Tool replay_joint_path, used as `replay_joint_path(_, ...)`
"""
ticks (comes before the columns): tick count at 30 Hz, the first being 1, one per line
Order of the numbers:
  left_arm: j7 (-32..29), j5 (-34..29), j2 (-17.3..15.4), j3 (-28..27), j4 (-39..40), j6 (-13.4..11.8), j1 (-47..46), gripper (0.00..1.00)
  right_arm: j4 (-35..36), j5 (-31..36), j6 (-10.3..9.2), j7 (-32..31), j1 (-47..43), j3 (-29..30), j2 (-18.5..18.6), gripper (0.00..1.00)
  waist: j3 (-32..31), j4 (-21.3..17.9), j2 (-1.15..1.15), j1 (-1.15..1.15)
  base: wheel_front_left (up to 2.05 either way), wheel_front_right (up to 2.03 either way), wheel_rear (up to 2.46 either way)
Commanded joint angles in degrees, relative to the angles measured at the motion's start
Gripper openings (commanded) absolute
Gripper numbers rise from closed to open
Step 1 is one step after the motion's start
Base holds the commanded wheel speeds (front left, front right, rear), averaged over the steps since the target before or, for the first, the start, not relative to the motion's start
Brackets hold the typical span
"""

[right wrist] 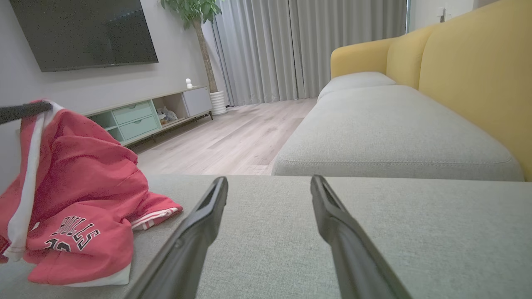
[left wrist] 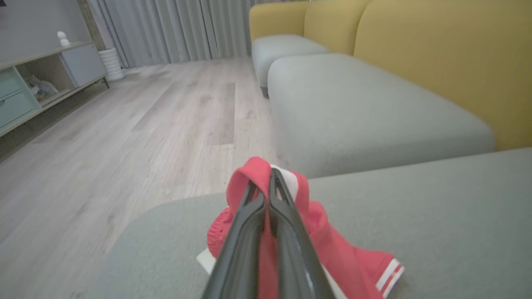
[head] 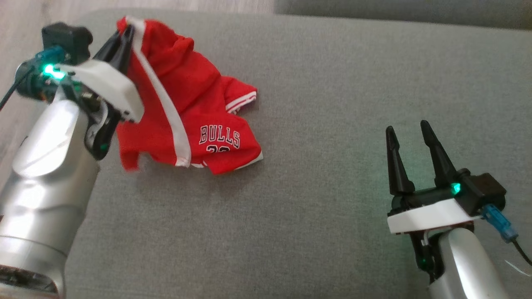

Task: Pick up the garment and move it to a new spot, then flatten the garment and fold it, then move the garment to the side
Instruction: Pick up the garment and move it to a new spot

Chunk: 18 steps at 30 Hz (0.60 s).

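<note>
- Grey cushion [head: 332,124] carries the red Bulls garment [head: 187,104] at 10 o'clock in the head view, its top raised and its lower part crumpled on the fabric.
- Left gripper [head: 126,35], at 11 o'clock, is clamped on the white-trimmed upper edge.
- Right gripper [head: 407,126], its 2 fingers apart, sits well apart at 4 o'clock.
- Right wrist view adds a wall TV [right wrist: 83,33], sideboard [right wrist: 137,116] and plant [right wrist: 191,8].
- Left wrist view shows wood floor [left wrist: 124,124] and a yellow sofa back [left wrist: 436,62].

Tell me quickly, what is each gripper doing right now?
Left gripper: shut on an edge of the red jersey.
Right gripper: open, holding nothing, over the grey cushion.
</note>
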<state>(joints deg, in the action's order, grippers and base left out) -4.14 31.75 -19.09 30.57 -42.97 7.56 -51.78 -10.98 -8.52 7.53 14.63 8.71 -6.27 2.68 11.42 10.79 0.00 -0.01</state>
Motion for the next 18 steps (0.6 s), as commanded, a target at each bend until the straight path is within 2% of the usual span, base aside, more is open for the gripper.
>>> replay_joint_path(1,2.0,0.9,-1.6,-3.1,3.8,-0.3,-3.5,0.00,1.6,-0.3,-0.04,0.4,0.0,-0.9,0.2,1.00,-2.2,-0.1,0.00,0.01,0.00,0.00,0.00)
replay_joint_path(11,3.7,5.1,2.7,-5.5,19.5,-3.5,-1.1,0.00,0.7,-1.2,-0.04,0.4,-1.7,2.4,0.2,1.00,-5.5,-2.6,0.00,0.01,0.00,0.00,0.00)
replay_joint_path(18,3.4,5.1,5.8,-4.9,30.0,-7.8,0.5,0.00,1.1,-1.6,-0.04,0.4,-0.9,3.4,0.2,1.00,-4.9,-8.1,0.00,0.01,0.00,0.00,0.00)
